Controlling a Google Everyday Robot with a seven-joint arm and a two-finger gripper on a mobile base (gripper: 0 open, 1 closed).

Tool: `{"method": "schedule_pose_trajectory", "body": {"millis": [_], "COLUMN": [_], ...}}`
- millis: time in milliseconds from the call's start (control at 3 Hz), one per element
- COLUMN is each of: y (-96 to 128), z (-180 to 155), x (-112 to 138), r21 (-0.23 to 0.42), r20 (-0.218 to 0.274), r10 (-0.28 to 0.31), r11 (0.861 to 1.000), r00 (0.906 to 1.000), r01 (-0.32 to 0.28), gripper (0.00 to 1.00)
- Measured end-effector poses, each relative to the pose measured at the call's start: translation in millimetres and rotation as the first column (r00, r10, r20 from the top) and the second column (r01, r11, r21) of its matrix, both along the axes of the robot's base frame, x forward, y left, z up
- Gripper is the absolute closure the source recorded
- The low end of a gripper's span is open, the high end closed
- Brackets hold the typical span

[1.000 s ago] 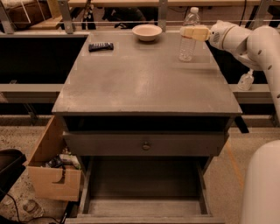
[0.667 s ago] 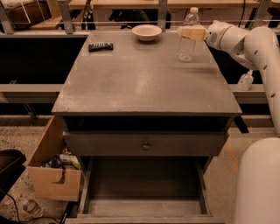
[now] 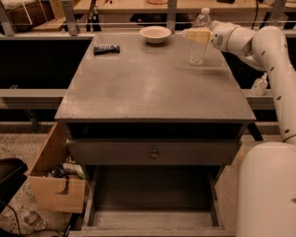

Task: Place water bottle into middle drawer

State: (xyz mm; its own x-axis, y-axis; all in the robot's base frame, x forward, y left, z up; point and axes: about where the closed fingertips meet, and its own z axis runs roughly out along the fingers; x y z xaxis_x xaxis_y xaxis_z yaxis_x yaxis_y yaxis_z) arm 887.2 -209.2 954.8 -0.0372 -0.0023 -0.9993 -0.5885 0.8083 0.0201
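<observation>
Here, your arm (image 3: 270, 51) reaches in from the right, elbow bent, over the worktop (image 3: 152, 88).
Middle drawer (image 3: 152, 190) is open below; water bottle (image 3: 198, 52) stands upright far right, end effector (image 3: 192, 35) level at its upper body, grip impossible to tell.

This looks like a robotics lab or workshop. A grey drawer cabinet (image 3: 152, 88) stands alone on a speckled floor (image 3: 27, 139), with metal rails (image 3: 115, 23) and wooden benches (image 3: 115, 5) on the far side. An open tan box (image 3: 55, 192) of clutter and loose cables (image 3: 16, 220) lie near left. The robot's gripper (image 3: 196, 35) is at the water bottle (image 3: 198, 52), far right on the cabinet top.
</observation>
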Motion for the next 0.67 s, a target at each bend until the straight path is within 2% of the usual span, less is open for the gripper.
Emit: {"method": "schedule_pose_trajectory", "body": {"millis": [667], "y": [7.0], "z": [-2.1], "x": [1.9], "r21": [0.002], "r20": [-0.003], "r10": [0.009], "r11": [1.0], "r00": [1.0], "r01": [-0.009], "gripper": [0.65]}}
